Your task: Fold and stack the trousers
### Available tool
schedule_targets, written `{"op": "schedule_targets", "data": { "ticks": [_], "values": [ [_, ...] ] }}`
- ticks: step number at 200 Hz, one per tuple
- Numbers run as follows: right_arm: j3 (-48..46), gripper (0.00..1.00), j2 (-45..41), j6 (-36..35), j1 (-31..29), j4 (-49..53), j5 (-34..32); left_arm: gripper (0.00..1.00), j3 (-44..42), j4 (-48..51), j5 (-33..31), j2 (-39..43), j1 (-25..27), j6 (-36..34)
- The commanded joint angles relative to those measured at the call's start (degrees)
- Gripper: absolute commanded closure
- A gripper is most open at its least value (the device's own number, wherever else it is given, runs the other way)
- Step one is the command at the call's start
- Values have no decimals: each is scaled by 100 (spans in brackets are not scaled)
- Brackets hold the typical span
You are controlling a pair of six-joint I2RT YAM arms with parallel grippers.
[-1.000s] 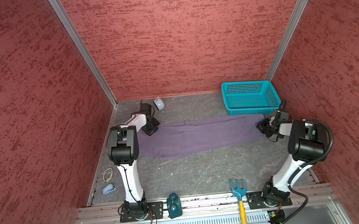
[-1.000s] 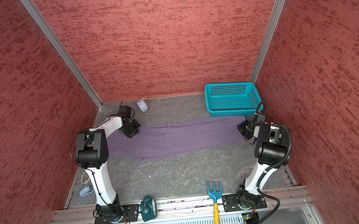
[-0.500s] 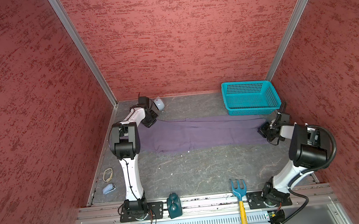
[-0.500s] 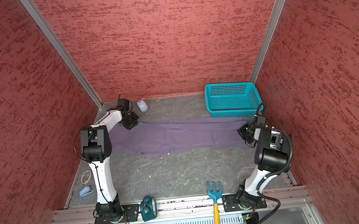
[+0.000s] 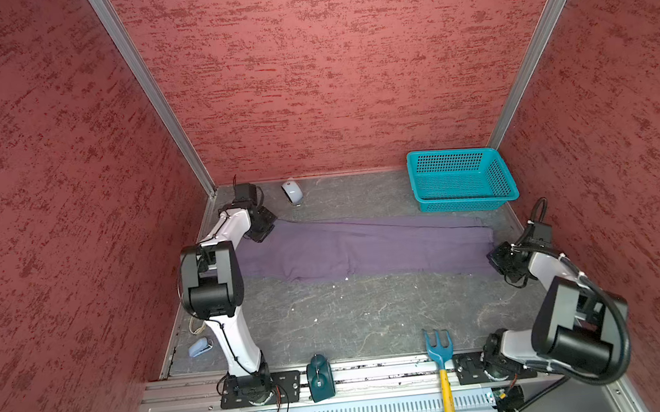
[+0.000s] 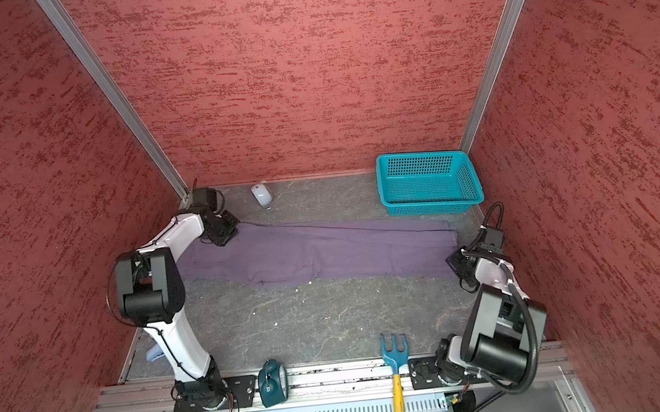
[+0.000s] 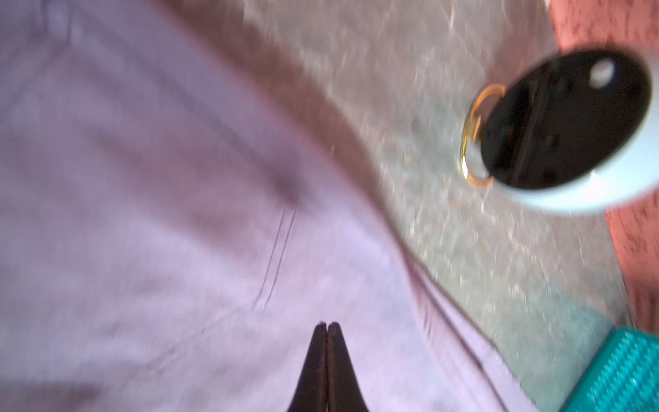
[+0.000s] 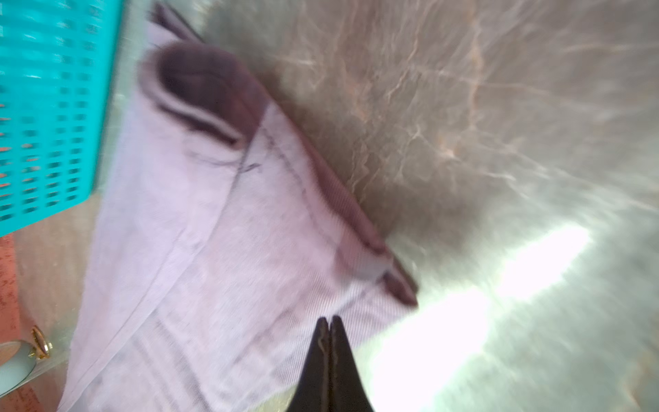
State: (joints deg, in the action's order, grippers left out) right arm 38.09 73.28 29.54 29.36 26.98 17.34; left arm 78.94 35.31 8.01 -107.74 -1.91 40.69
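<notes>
The trousers [image 5: 366, 249] lie flat in a long band across the bench [image 5: 353, 321], just before the teal basket [image 5: 461, 178]. The left tool [image 7: 327, 324] and right tool [image 8: 328, 318], each pressed together, sit at opposite ends of the cloth; whether either pinches it cannot be told.

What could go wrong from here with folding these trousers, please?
1. The jaws of the left gripper and right gripper are shut at opposite ends of the trousers; I cannot tell if cloth is pinched, so an end may slip out.
2. The white object with a gold loop lies close to the left gripper; a sweep could knock it.
3. The teal basket stands near the trousers' far edge; lifted cloth might snag it.
</notes>
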Motion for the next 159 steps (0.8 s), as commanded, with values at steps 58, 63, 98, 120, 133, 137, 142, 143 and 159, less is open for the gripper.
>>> {"op": "schedule_targets", "data": {
  "ticks": [58, 63, 98, 120, 133, 137, 142, 143, 159],
  "values": [
    [86, 100, -260, 468, -547, -765, 549, 96, -1467, -396, -62, 526, 187, 14],
    [107, 100, -169, 412, -640, -755, 523, 96, -1484, -365, -75, 491, 174, 25],
    [0, 100, 238, 239, -967, -717, 139, 97, -1774, -139, -347, 492, -138, 98],
    [-90, 100, 343, 134, -970, -488, -298, 97, -2183, -142, -439, 799, -453, 87],
    [-137, 100, 370, 100, -968, -334, -608, 97, -2367, -137, -505, 997, -592, 41],
    [-155, 100, 363, 96, -966, -314, -680, 97, -2416, -131, -525, 1050, -614, 24],
    [-179, 100, 367, 102, -959, -287, -767, 97, -2470, -134, -533, 1106, -661, 4],
    [-179, 100, 365, 104, -950, -284, -781, 97, -2479, -132, -535, 1115, -661, -2],
    [-252, 100, 406, 152, -833, -298, -793, 97, -2565, -81, -546, 1200, -744, -64]
  ]
}}
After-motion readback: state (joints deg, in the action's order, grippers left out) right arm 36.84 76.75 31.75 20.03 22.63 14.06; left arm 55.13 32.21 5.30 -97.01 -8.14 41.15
